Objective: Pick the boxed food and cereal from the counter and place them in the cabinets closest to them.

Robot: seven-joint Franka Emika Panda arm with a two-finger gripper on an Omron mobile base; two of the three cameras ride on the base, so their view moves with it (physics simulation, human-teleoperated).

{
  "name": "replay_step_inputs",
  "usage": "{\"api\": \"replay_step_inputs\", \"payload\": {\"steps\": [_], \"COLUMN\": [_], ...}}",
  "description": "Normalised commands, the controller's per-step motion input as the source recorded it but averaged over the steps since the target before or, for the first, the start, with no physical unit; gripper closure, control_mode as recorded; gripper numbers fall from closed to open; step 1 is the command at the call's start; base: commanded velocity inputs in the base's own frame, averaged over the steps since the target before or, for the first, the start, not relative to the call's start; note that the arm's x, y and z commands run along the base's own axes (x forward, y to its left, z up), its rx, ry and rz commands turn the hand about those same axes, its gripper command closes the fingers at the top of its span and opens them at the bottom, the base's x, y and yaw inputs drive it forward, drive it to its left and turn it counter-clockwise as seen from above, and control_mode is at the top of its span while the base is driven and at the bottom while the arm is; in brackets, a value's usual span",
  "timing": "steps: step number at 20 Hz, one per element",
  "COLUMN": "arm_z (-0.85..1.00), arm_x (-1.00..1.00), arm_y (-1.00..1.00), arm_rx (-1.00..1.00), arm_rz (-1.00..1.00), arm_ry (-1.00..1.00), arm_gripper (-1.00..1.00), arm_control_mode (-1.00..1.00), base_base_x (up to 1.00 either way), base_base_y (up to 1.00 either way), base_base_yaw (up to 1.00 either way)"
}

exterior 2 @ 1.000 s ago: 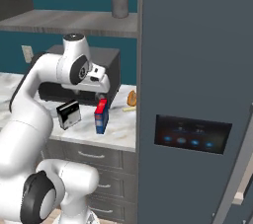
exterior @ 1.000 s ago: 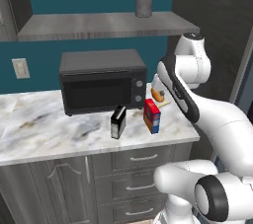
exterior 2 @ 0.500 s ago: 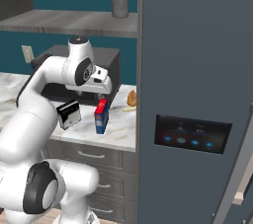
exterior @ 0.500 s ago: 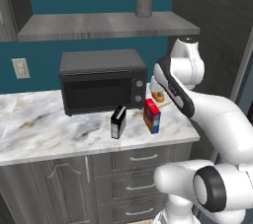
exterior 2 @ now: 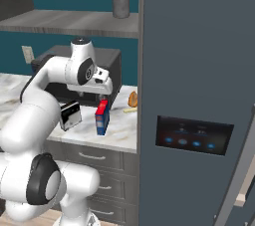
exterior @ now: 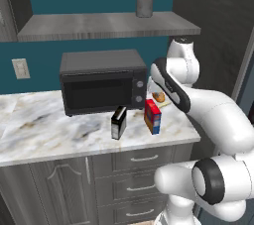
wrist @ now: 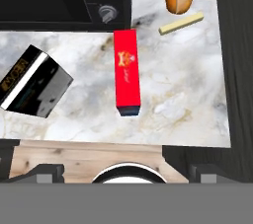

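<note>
1 gripper (exterior 2: 103,89), jaws spread wide, nothing held, sits higher than but short of cereal (wrist: 127,73) (long axis approx. vertical in hand view).

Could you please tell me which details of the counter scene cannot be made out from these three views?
- Gripper: in the left base view the arm's own links hide it.
- Boxed food: the print on its top is too small to read in the left base view.
- Cereal: the carton's lettering is too small in the left base view.
- Counter: the fridge cuts off its right end in the right base view.
</note>
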Motion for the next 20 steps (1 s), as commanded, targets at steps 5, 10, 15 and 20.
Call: {"api": "replay_step_inputs", "payload": {"steps": [5,10,15,20], "arm_z": [-0.14,-0.17,-0.24,-0.27], "arm_x": [0.12,0.01,0.05,0.09], "arm_y": [0.13,0.00,0.00,0.00], "arm_rx": [0.00,0.00,0.00,0.00], "arm_rz": [0.00,0.00,0.00,0.00], "arm_ry": [0.00,0.00,0.01,0.03], "arm_gripper": [-1.00,-1.00,-1.00,-1.00], "arm_control_mode": [-1.00,-1.00,-1.00,-1.00], "base_base_x": [0.00,0.00,0.00,0.00], "base_base_y": [0.00,0.00,0.00,0.00], "base_base_yaw": [0.00,0.00,0.00,0.00]}}
